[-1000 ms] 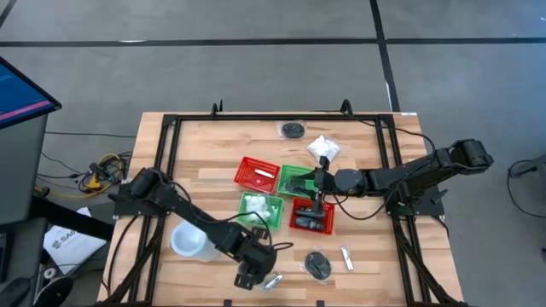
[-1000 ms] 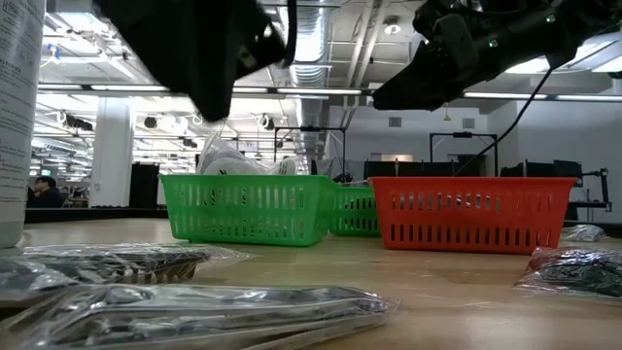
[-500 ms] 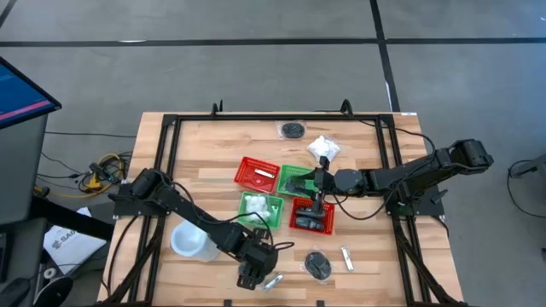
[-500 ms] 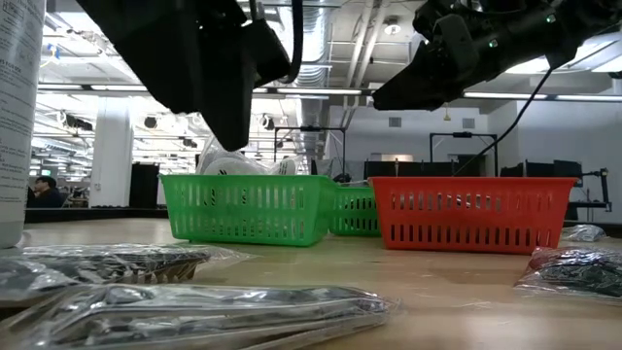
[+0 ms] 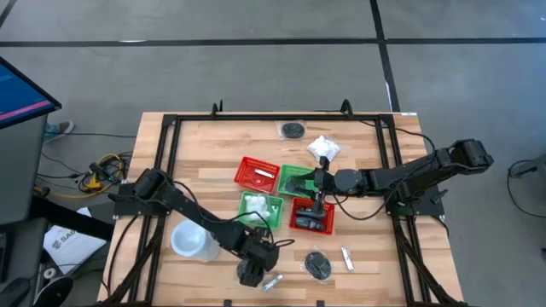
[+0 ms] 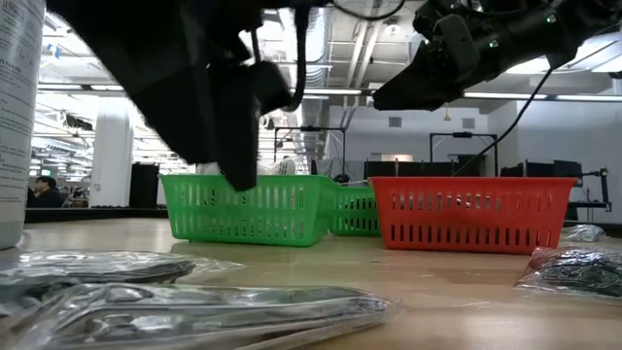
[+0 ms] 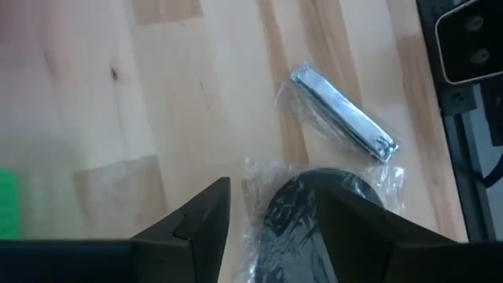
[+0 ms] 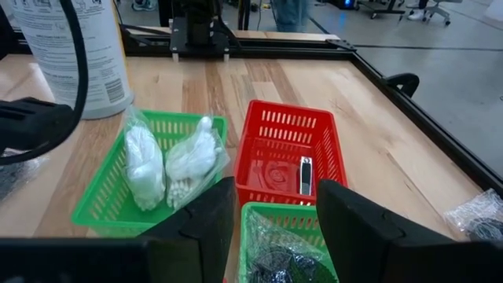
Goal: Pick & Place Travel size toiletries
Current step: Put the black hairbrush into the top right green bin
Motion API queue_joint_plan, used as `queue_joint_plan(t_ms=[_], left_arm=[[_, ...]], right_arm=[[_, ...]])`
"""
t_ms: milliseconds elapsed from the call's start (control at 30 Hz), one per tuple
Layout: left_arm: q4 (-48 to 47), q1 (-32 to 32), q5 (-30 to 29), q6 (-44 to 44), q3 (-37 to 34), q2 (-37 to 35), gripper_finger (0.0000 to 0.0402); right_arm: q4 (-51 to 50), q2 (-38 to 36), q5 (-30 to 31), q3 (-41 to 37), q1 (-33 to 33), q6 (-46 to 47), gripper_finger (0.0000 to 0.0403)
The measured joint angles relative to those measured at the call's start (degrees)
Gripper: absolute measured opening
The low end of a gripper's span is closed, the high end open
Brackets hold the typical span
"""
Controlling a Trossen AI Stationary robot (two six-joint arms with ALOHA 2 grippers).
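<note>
Near the table's front edge my left gripper is open and points steeply down. Its fingers stand on either side of a black round bundle in clear wrap, above it. A short silvery piece in clear wrap lies flat beside the bundle. In the low view the left gripper hangs clear of the table. My right gripper hovers open over the baskets with nothing between its fingers.
Two red baskets and two green baskets stand mid-table; one green basket holds white packets. A white cup stands left of my left gripper. Loose items include a black bundle, another and a white packet.
My left gripper has sunk toward the table over the black bundle near the front edge, and it fills more of the low view than before. My right arm has kept still.
</note>
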Motion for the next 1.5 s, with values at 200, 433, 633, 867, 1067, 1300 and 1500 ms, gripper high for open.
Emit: queue_joint_plan(t_ms=[200,433,633,867,1067,1300,1500], left_arm=[[1.81,0.0,0.06,-1.23,-1.91,0.04,0.0175],[4.73,0.04,1.58,-2.3,-4.7,0.04,0.0173],[5.88,0.02,2.64,-2.36,-5.76,0.04,0.0172],[6.29,-0.11,4.05,-3.15,-5.8,1.37,0.0172],[6.32,-0.11,4.58,-3.17,-5.74,2.44,0.0172],[6.4,-0.06,4.58,-3.17,-5.52,3.77,0.0166],[6.79,0.02,4.8,-3.23,-5.59,3.78,0.0091]], right_arm=[[0.01,0.0,0.0,0.0,0.0,0.0,0.0171],[0.0,0.0,0.0,0.0,-0.01,0.0,0.0169],[-0.01,0.0,0.0,0.0,-0.01,0.0,0.0171],[-0.01,0.0,0.0,0.0,0.0,0.0,0.0169],[-0.34,0.02,-0.01,-0.02,-0.01,0.01,0.0171],[-0.47,0.02,-0.01,-0.02,-0.02,0.02,0.0169],[-0.49,0.02,-0.02,-0.02,0.0,0.02,0.0166]])
